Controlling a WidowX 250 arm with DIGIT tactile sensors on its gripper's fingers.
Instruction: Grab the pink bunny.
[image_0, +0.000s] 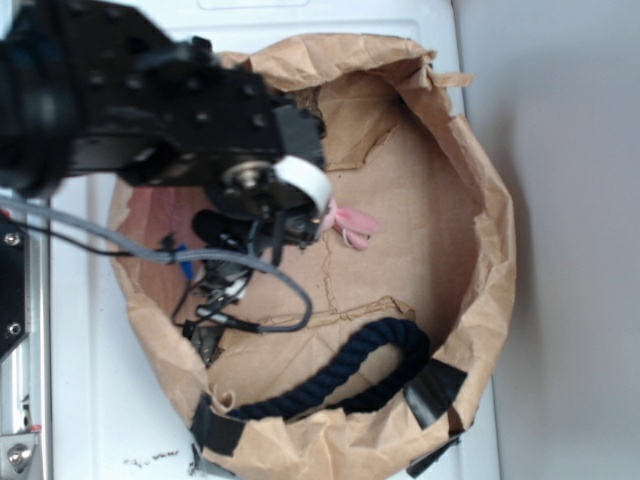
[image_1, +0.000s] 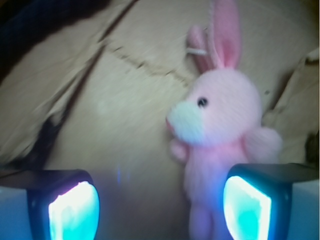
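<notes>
The pink bunny (image_1: 220, 125) lies on brown paper in the wrist view, ears pointing up, pale face turned left, one dark eye showing. Its legs reach down between my two glowing pads, close to the right pad (image_1: 247, 207). My gripper (image_1: 160, 207) is open, and the left pad (image_1: 72, 212) stands well apart from the toy. In the exterior view only the bunny's pink ears (image_0: 352, 224) stick out to the right of the black arm, and the gripper (image_0: 300, 228) hangs just above the toy, mostly hidden by the wrist.
Everything sits inside a wide, crumpled brown paper bag (image_0: 480, 200) lying on a white surface. A thick dark blue rope (image_0: 350, 375) curves along the bag's lower edge, fixed with black tape (image_0: 432, 388). Grey cables (image_0: 150, 255) trail from the arm.
</notes>
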